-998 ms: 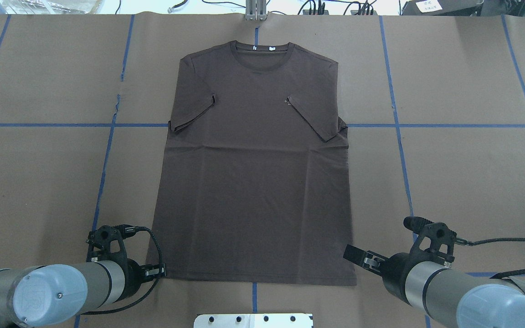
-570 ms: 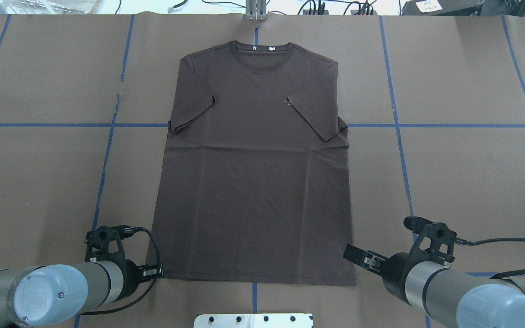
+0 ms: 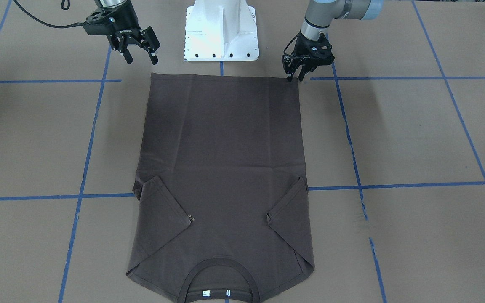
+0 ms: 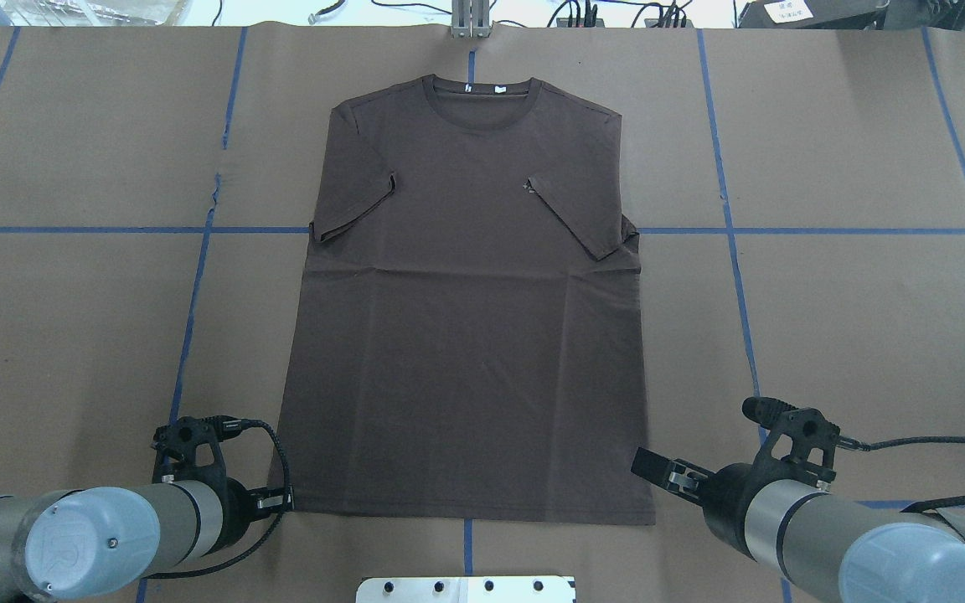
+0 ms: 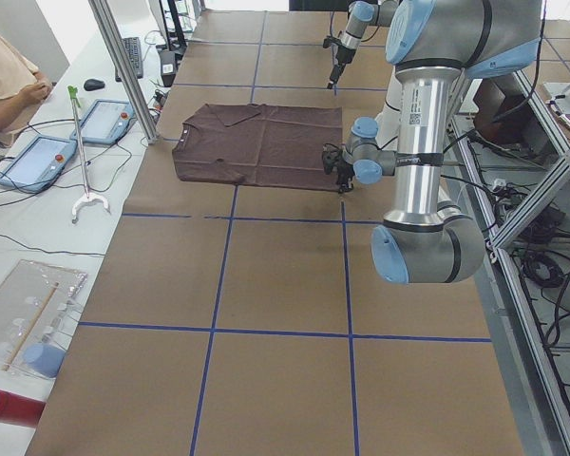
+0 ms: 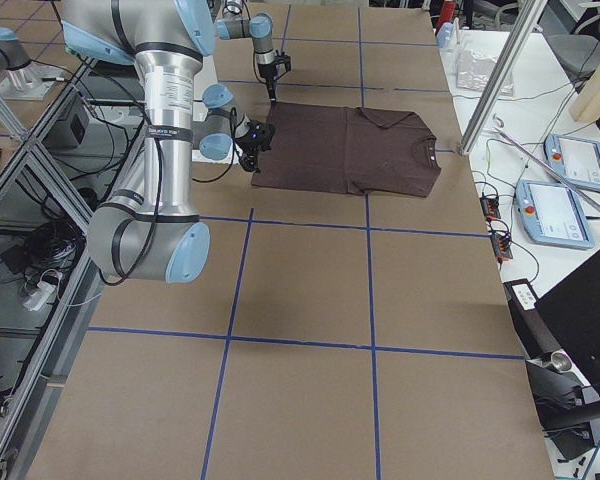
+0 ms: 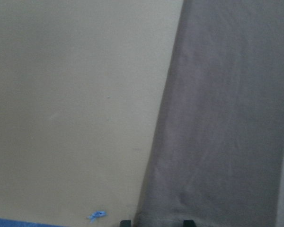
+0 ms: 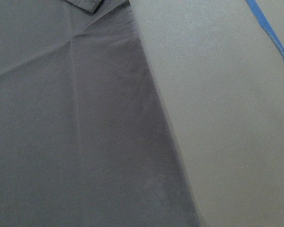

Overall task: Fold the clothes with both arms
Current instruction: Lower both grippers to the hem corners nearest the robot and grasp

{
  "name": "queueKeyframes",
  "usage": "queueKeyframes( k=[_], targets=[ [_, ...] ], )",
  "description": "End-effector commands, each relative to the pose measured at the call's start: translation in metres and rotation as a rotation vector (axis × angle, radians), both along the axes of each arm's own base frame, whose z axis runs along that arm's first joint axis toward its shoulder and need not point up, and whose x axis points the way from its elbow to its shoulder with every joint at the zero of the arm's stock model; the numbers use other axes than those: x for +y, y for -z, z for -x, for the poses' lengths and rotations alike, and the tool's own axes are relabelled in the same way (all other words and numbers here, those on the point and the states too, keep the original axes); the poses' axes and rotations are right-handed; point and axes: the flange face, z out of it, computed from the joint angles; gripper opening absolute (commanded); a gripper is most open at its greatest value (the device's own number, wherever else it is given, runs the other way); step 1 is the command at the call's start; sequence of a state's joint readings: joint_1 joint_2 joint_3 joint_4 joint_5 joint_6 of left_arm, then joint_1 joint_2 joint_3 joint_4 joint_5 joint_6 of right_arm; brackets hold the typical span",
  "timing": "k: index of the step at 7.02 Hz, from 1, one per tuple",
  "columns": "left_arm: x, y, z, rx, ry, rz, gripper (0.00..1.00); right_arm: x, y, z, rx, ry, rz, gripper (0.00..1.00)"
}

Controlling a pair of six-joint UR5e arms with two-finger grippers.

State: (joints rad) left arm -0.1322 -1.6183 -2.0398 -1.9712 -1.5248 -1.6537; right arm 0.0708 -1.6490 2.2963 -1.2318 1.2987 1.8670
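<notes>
The dark brown T-shirt [image 4: 466, 335] lies flat on the brown table, collar at the far edge, both sleeves folded inward onto the chest. It also shows in the front view [image 3: 221, 160]. My left gripper [image 4: 280, 501] is low at the hem's left corner; in the front view [image 3: 295, 78] its tips touch that corner. The left wrist view shows the cloth edge [image 7: 217, 118] running between two spread fingertips [image 7: 126, 222]. My right gripper [image 3: 141, 58] is open and empty, raised above the table by the hem's other corner [image 4: 646, 517].
The white pedestal base [image 3: 221, 29] stands just on the near side of the hem. Blue tape lines [image 4: 189, 335] cross the brown paper table cover. A metal post [image 4: 470, 21] stands at the far edge. Tablets [image 5: 38, 157] and a seated person [image 5: 5, 76] are beyond the table's far side.
My left gripper has shifted slightly left and toward the robot at the hem corner. The right arm and the shirt have stayed put.
</notes>
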Motion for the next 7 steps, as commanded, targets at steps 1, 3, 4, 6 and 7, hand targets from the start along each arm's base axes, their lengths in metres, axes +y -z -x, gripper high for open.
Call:
queueKeyframes(
  k=[1,3,4,6,7],
  targets=[
    [0.000,0.000,0.000,0.000,0.000,0.000,0.46,0.000,0.000,0.000,0.000,-0.001,-0.001,0.98],
    [0.001,0.000,-0.001,-0.001,-0.003,0.001,0.18,-0.001,0.000,0.000,0.000,-0.002,-0.001,0.99],
    [0.001,0.001,-0.001,0.002,-0.003,0.001,0.04,0.000,0.000,0.000,0.000,-0.001,-0.001,0.99],
    [0.000,0.005,0.001,0.010,0.000,-0.001,0.00,0.002,-0.001,0.001,0.001,0.005,0.000,0.98],
    [0.000,0.009,0.000,0.019,0.000,-0.003,0.00,0.012,-0.003,0.008,0.013,0.008,-0.007,0.88]
  ],
)
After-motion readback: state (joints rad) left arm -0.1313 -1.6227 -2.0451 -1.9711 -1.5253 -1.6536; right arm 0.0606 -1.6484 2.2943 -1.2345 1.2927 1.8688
